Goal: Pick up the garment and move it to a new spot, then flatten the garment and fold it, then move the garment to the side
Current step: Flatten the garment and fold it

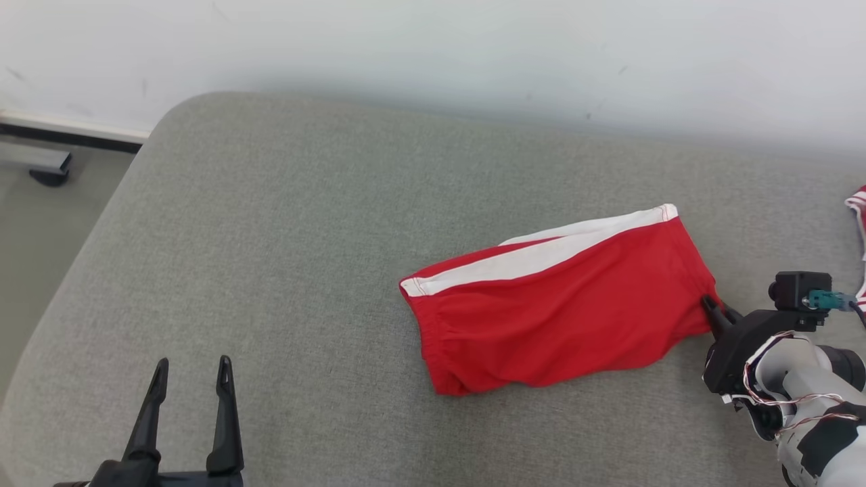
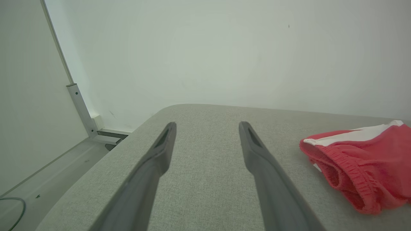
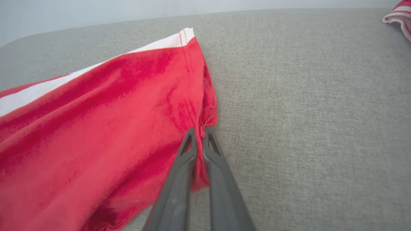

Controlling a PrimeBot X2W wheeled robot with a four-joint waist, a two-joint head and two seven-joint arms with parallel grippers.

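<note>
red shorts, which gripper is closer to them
Right. The right gripper pinches the red shorts at their edge; the left gripper hangs open, apart from them on the robot's left.

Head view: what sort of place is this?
Probably a bare indoor test room: a grey fabric-covered padded surface against a plain white wall, with a grey metal frame post beside it.

A grey fabric surface (image 1: 270, 237) stands against a white wall (image 1: 433, 47), striped cloth (image 1: 859, 206) at its right edge.
</note>
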